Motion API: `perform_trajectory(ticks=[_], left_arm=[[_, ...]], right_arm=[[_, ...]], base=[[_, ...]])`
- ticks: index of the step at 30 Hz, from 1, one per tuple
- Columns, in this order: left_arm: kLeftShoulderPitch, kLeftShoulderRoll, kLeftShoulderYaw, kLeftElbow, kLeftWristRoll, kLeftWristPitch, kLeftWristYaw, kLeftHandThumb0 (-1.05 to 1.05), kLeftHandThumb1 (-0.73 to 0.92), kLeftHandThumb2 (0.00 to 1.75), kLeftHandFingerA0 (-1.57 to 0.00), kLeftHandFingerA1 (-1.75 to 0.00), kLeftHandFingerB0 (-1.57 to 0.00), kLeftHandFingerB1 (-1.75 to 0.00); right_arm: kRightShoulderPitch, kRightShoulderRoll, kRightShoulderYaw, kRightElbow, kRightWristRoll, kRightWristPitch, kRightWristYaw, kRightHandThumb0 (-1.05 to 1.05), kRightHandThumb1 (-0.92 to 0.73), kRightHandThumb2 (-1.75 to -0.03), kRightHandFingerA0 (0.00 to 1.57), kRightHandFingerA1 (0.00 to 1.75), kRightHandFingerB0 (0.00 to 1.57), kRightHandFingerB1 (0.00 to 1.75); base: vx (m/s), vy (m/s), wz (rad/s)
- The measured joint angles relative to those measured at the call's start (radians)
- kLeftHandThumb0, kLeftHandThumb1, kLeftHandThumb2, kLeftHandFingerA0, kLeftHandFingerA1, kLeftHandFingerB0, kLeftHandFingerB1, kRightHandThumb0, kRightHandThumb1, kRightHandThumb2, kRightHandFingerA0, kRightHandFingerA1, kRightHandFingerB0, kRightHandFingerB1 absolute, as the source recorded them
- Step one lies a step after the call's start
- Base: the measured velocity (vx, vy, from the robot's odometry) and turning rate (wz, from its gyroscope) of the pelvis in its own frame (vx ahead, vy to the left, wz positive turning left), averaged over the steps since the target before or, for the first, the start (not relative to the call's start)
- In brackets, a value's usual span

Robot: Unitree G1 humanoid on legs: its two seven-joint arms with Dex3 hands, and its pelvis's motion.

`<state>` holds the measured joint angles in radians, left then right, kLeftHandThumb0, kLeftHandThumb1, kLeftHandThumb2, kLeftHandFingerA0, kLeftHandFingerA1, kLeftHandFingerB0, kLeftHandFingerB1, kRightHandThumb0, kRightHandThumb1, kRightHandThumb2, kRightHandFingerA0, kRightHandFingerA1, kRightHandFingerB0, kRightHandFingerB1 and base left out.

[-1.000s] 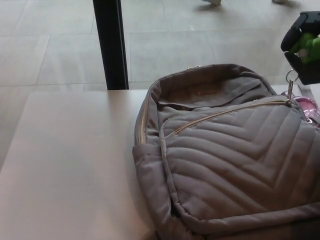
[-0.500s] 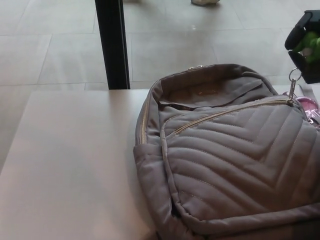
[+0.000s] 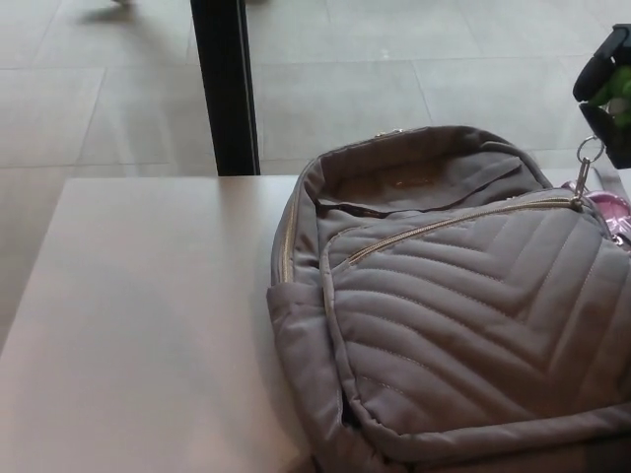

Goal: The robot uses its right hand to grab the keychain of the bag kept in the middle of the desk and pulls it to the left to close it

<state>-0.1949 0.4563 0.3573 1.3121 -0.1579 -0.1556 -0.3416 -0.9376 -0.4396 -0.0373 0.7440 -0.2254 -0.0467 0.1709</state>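
Observation:
A grey quilted backpack (image 3: 463, 315) lies on the white desk (image 3: 148, 315), filling the right half of the head view. Its top compartment (image 3: 414, 182) gapes open. A gold zip line (image 3: 454, 225) runs across the front from lower left up to the right. At its right end a metal ring and pull (image 3: 585, 168) hang from a green keychain (image 3: 616, 87). My black right hand (image 3: 609, 94), at the picture's right edge, is shut on that keychain, above the bag's upper right corner. My left hand does not show.
A pink object (image 3: 606, 209) lies against the bag's right side. A black post (image 3: 227, 84) stands behind the desk's far edge, with tiled floor (image 3: 394, 69) beyond. The desk's left part is bare white surface.
The whole picture has slid slightly to the right, so the camera moved. My right hand with the keychain has drifted a little further right toward the frame edge. The zip pull stays at the right end.

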Motion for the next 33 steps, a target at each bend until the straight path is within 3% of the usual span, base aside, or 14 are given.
perform_trajectory(ticks=[7, 25, 26, 30, 33], left_arm=[[-0.108, -0.006, -0.016, 0.001, 0.004, 0.018, 0.016, -0.93, 0.8, 1.17, -0.43, -0.71, -0.2, -0.56], [-0.122, 0.023, -0.015, 0.002, 0.017, 0.035, 0.016, -0.93, 0.8, 1.17, -0.43, -0.71, -0.2, -0.56], [-0.116, 0.023, -0.017, 0.002, 0.018, 0.035, 0.015, -0.93, 0.8, 1.17, -0.43, -0.71, -0.2, -0.56], [-0.095, 0.025, -0.018, 0.001, 0.02, 0.037, 0.012, -0.93, 0.8, 1.17, -0.43, -0.71, -0.2, -0.56], [-0.088, 0.025, -0.017, 0.001, 0.02, 0.037, 0.012, -0.93, 0.8, 1.17, -0.43, -0.71, -0.2, -0.56]], right_arm=[[-0.103, -0.043, -0.009, 0.09, 0.0, -0.018, -0.001, -0.19, -0.52, -1.12, 0.87, 1.75, 0.72, 1.65], [-0.104, -0.029, -0.014, 0.082, 0.001, -0.037, -0.017, -0.19, -0.52, -1.12, 0.87, 1.75, 0.72, 1.65], [-0.087, -0.029, -0.016, 0.066, 0.002, -0.037, -0.018, -0.24, -0.48, -1.22, 0.95, 1.75, 0.78, 1.58], [-0.122, 0.072, -0.043, -0.013, 0.035, -0.01, -0.03, -0.24, -0.48, -1.22, 0.95, 1.75, 0.78, 1.58], [-0.141, 0.095, -0.051, -0.026, 0.041, 0.005, -0.032, -0.24, -0.48, -1.22, 0.95, 1.75, 0.78, 1.58]], base=[[0.0, 0.0, 0.0], [0.0, 0.0, 0.0], [0.0, 0.0, 0.0], [0.0, 0.0, -0.06], [0.0, 0.0, 0.02]])
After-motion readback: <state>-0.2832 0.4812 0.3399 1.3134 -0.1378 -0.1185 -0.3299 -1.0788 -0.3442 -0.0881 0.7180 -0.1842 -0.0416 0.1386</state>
